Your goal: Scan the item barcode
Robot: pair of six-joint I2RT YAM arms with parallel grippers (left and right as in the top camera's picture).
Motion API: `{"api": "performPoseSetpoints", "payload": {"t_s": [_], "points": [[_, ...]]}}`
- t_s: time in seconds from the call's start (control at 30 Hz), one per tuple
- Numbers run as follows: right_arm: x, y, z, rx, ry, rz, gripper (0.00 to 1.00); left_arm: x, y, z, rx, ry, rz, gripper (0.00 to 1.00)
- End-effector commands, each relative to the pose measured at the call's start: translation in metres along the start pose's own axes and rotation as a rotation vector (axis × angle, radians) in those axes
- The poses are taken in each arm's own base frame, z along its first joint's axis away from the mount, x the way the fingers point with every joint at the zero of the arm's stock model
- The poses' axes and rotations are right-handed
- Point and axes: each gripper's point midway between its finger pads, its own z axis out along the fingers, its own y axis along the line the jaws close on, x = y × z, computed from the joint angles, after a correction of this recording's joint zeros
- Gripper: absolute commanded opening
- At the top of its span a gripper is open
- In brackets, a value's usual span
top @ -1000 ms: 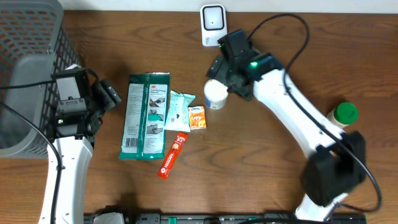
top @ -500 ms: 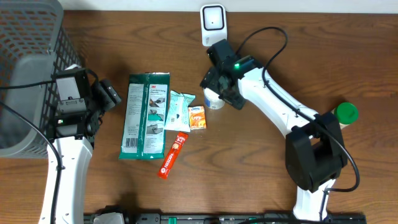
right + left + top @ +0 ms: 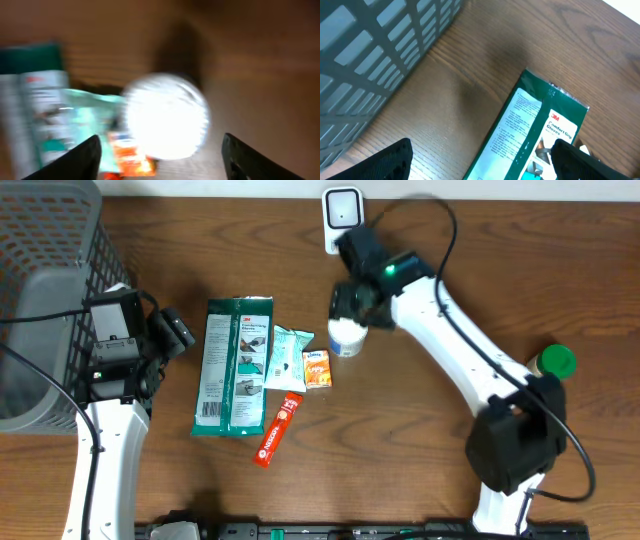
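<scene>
Presently, right gripper (image 3: 161, 150) hangs over the white bottle (image 3: 165, 117), fingers apart; left gripper (image 3: 482, 150), spread wide, sits nine o'clock of glove pack (image 3: 535, 135).

A brown wooden table (image 3: 420, 460) carries a grey mesh basket (image 3: 40, 240) at its far left corner and a white scanner (image 3: 342, 215) at the far edge, centre. Mid-table lie a green glove packet (image 3: 235, 367), a teal tissue pack (image 3: 288, 355) against its right edge, a small orange box (image 3: 317, 368) just beside that, and a red sachet (image 3: 278, 430) nearer. A white tub (image 3: 346, 337) stands right of the box; a green-capped bottle (image 3: 556, 362) stands well apart at right.
</scene>
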Motion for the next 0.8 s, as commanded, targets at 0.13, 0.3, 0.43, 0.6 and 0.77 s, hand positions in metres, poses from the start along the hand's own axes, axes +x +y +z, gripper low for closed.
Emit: {"api": "performPoseSetpoints", "payload": {"t_s": [0.13, 0.3, 0.43, 0.6, 0.77], "points": [[-0.02, 0.072, -0.035, -0.204, -0.16, -0.193, 0.15, -0.012, -0.001, -0.008, 0.0, -0.037, -0.012, 0.88], [-0.013, 0.1, 0.007, -0.132, -0.229, -0.26, 0.01, -0.012, -0.001, -0.008, 0.0, -0.037, -0.012, 0.88], [-0.006, 0.096, 0.04, -0.016, -0.251, -0.319, 0.01, -0.012, -0.001, -0.008, 0.0, -0.037, -0.012, 0.88], [-0.006, 0.077, 0.067, 0.124, -0.268, -0.365, 0.01, -0.012, -0.001, -0.008, 0.0, -0.037, -0.012, 0.88], [-0.008, 0.052, 0.067, 0.229, -0.257, -0.367, 0.01, -0.012, -0.001, -0.008, 0.0, -0.037, -0.012, 0.88]]}}
